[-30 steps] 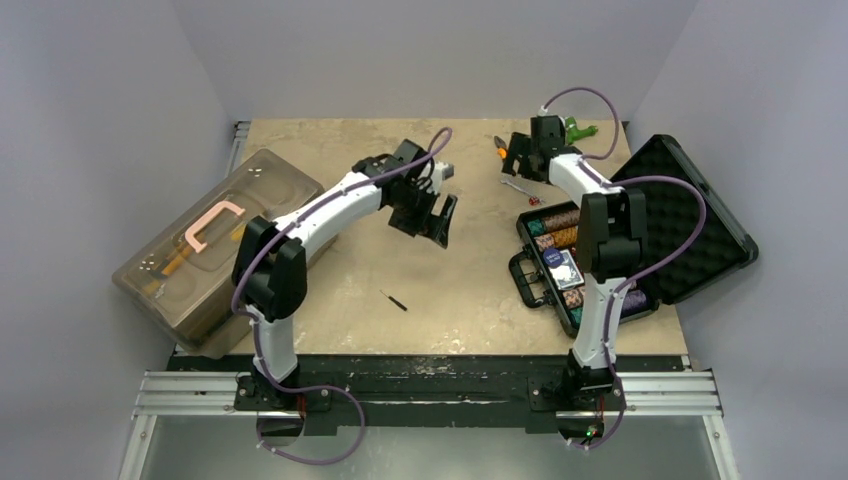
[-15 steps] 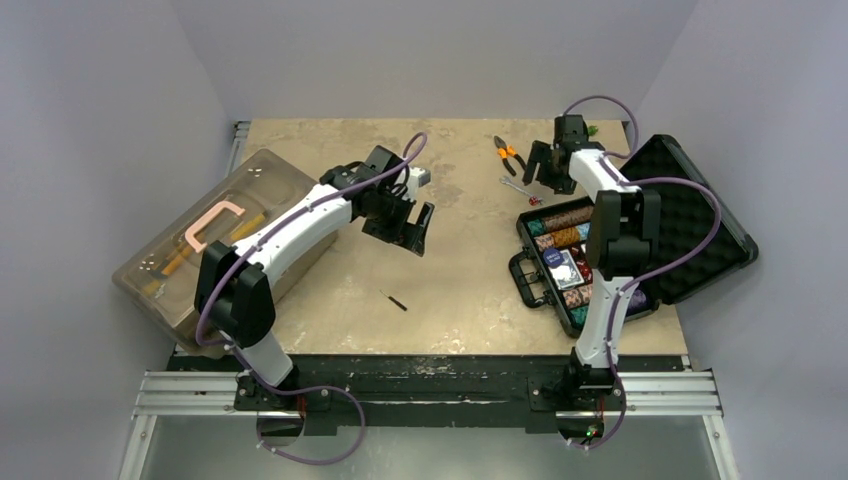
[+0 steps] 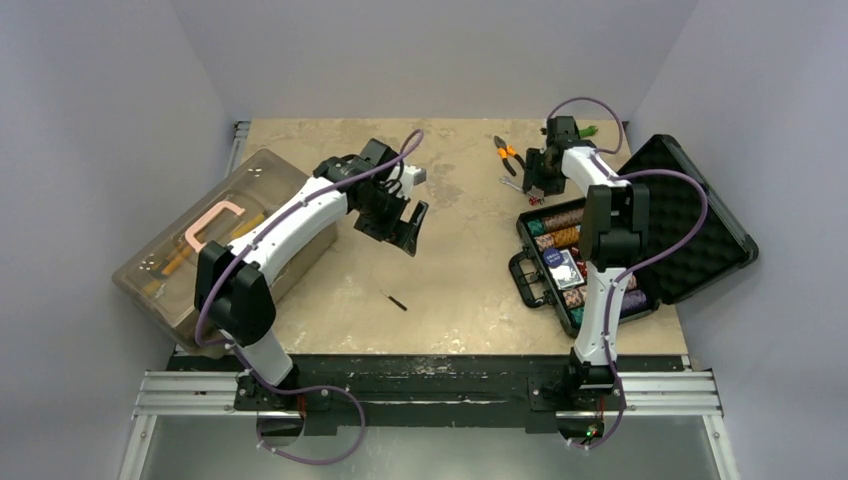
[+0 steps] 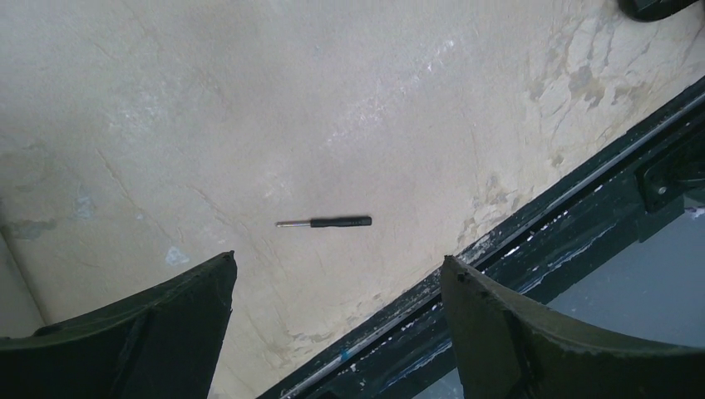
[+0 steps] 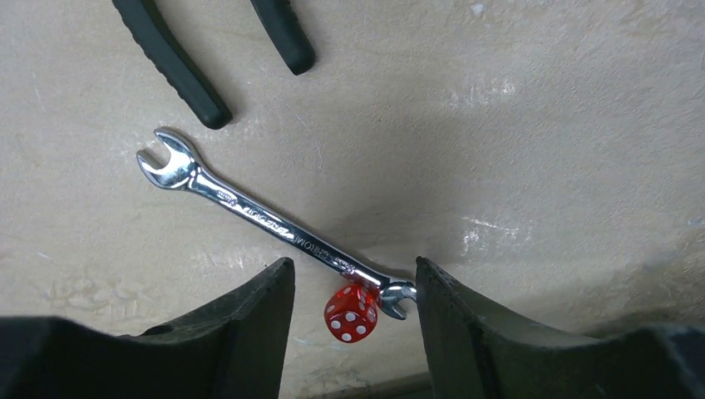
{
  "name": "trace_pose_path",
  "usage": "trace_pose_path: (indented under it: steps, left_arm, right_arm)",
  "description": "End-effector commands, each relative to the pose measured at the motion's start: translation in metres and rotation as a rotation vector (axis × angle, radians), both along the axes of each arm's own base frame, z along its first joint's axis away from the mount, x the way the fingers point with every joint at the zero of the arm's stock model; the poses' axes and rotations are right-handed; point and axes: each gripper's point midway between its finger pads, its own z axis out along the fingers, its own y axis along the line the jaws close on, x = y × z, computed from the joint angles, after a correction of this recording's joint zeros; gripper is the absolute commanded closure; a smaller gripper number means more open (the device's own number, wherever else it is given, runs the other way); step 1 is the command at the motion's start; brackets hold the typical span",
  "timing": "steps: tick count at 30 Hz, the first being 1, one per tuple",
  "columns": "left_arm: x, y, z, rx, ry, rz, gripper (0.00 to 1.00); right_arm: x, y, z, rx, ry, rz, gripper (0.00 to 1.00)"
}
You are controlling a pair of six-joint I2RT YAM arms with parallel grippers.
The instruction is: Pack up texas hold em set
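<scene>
Beige and mottled, the bench [image 3: 460,290] carries the open black case [image 3: 690,215] at its right edge, foam lid laid back, chips [image 3: 562,220] and a blue deck [image 3: 563,268] already seated in the tray. In the last second the right tool [image 5: 353,287] has dropped from beyond the pliers [image 5: 175,62] and narrowed around a red die [image 5: 350,313] just behind the case; its jaws are apart, not yet touching the die, so a pickup looks imminent. A chrome wrench [image 5: 266,223] lies against the die and could be nudged or caught. The left tool [image 4: 338,264] has drawn back, jaws wide and empty, over a small screwdriver [image 4: 324,222], near the brown toolbox [image 3: 200,260].
</scene>
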Motion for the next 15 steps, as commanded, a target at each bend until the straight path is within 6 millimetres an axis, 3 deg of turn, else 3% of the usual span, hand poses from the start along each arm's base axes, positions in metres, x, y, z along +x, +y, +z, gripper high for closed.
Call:
trace_pose_path:
  steps: [1, 5, 9, 15]
  left_arm:
    - [0.023, 0.007, 0.019, -0.067, -0.011, 0.037, 0.11]
    - [0.033, 0.02, 0.017, -0.135, 0.06, 0.121, 0.11]
    - [0.038, 0.032, 0.015, -0.171, 0.085, 0.179, 0.11]
    - [0.041, 0.039, 0.007, -0.18, 0.121, 0.209, 0.11]
  right_arm:
    - [-0.003, 0.002, 0.014, -0.035, -0.005, 0.056, 0.5]
    - [-0.012, 0.002, 0.014, -0.074, 0.022, 0.067, 0.54]
    - [-0.014, -0.001, 0.021, -0.119, 0.002, 0.068, 0.4]
    - [-0.004, -0.004, 0.047, -0.155, -0.039, 0.057, 0.39]
